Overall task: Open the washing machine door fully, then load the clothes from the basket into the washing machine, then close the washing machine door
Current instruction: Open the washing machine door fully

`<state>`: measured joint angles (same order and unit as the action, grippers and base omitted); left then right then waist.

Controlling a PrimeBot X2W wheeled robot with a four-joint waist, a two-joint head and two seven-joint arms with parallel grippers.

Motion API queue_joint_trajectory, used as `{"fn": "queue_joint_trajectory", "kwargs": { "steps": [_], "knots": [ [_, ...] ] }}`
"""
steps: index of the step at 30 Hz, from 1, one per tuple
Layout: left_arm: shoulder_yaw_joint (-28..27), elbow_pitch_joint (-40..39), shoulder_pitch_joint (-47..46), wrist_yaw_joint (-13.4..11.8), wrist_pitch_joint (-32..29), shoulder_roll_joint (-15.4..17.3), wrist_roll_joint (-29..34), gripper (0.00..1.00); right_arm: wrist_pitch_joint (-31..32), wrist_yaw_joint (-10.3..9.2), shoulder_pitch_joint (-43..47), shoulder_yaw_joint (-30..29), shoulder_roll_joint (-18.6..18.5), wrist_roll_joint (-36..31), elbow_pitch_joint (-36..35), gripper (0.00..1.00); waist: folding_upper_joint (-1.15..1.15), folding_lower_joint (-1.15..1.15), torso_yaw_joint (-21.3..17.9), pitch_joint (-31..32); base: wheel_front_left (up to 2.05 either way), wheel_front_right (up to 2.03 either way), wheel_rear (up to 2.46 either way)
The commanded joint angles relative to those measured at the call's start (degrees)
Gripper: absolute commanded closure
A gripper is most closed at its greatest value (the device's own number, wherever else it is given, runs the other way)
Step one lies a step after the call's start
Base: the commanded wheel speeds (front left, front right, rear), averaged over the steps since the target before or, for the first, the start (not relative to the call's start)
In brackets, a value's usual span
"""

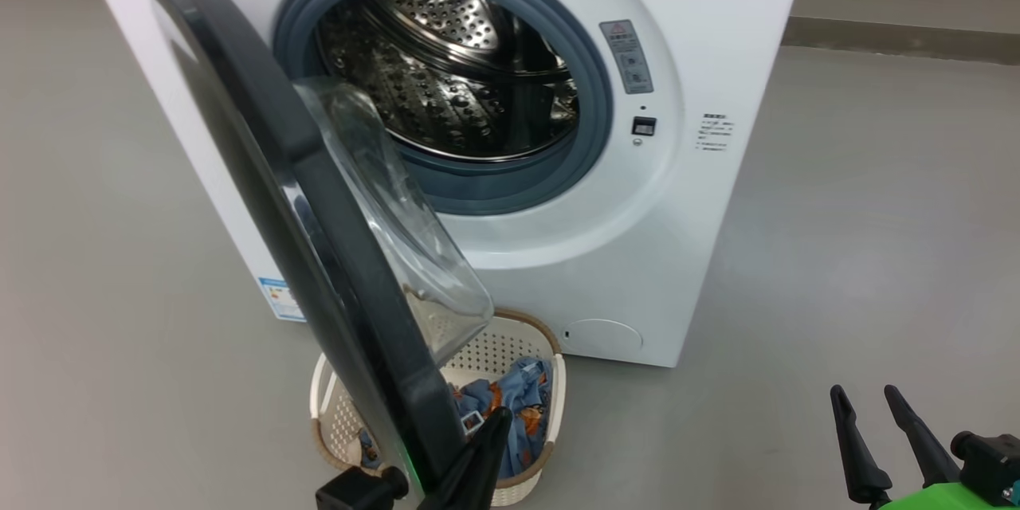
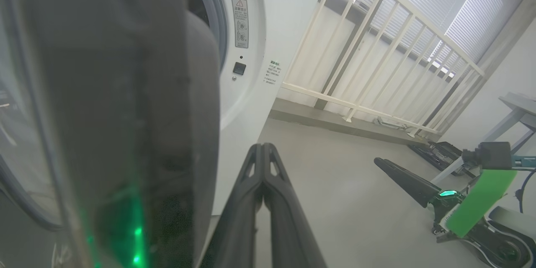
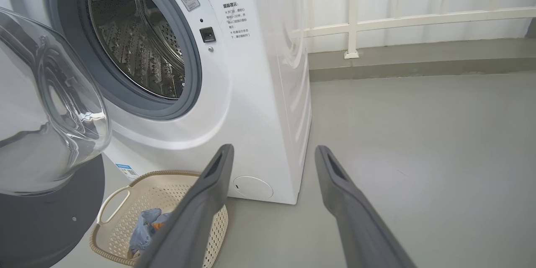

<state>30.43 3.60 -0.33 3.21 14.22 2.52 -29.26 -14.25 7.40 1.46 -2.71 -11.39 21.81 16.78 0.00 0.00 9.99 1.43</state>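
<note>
The white washing machine [image 1: 558, 255] stands with its steel drum [image 1: 446, 72] exposed. Its black washing machine door [image 1: 239, 175] swings out on the left toward me, about half open, the clear glass bowl [image 1: 398, 215] facing the opening. Under the door sits the cream basket [image 1: 510, 347] with the blue printed clothes [image 1: 514, 406] in it. My left gripper [image 1: 494, 418] is shut on nothing, its tip just right of the door's lower free edge [image 2: 125, 113]. My right gripper [image 1: 865, 392] hangs open at the lower right, apart from everything. The right wrist view looks past that gripper [image 3: 274, 149] to the basket [image 3: 138, 201] and clothes [image 3: 144, 226].
Grey floor [image 1: 837, 215] spreads wide to the right of the machine. A low grey kerb [image 3: 418, 60] and a white railing [image 2: 377, 50] run behind it. A table leg [image 2: 498, 130] and a black case [image 2: 439, 153] stand farther right.
</note>
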Motion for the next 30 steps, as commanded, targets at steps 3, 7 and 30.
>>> {"fn": "queue_joint_trajectory", "kwargs": {
  "steps": [3,7,30],
  "knots": [
    [-3.24,-1.39,-1.52,-0.91,0.77,0.36,-0.23,1.0,-0.74,0.09,-1.32,1.0,-0.88,0.0,-1.63,0.0,0.0,0.0,1.41,-0.05,0.0,0.0,0.0],
    [-3.27,-1.57,-1.06,-0.95,0.77,0.36,0.04,1.0,-0.74,0.09,-1.48,1.13,-0.87,-0.04,-1.71,0.0,0.0,0.0,3.02,-0.09,0.0,0.0,0.0],
    [-2.38,-4.65,0.98,-3.46,-1.11,1.27,1.13,1.0,-0.74,0.09,-1.89,1.84,-0.48,-0.2,-1.93,0.0,0.0,0.0,11.6,-0.02,0.0,0.0,0.0]
  ]
}}
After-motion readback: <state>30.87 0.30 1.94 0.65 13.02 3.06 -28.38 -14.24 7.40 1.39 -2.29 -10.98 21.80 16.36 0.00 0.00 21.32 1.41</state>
